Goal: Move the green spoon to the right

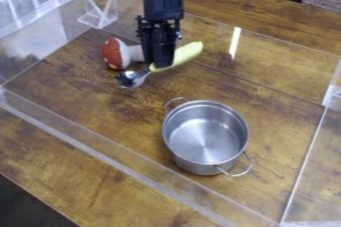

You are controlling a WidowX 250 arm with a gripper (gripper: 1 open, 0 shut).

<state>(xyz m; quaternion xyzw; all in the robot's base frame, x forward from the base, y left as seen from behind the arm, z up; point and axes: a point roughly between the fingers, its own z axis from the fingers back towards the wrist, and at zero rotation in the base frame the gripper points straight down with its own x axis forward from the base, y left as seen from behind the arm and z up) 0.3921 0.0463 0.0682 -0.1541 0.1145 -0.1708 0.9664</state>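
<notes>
Black metal tool (162, 62): clamped on the spoon
Yellow-green-handled silver spoon (174, 59): upper centre
Round steel pot (205, 137): lower right of centre

Steel pot (205, 137) — upright on the wooden table (80, 121), interior bare metal, loop handles on opposite sides. Red-and-white rounded toy (118, 53) farther back, well apart from pot — red part toward the image's left, white beside it. Transparent panels (320, 156) along the table edges.
</notes>
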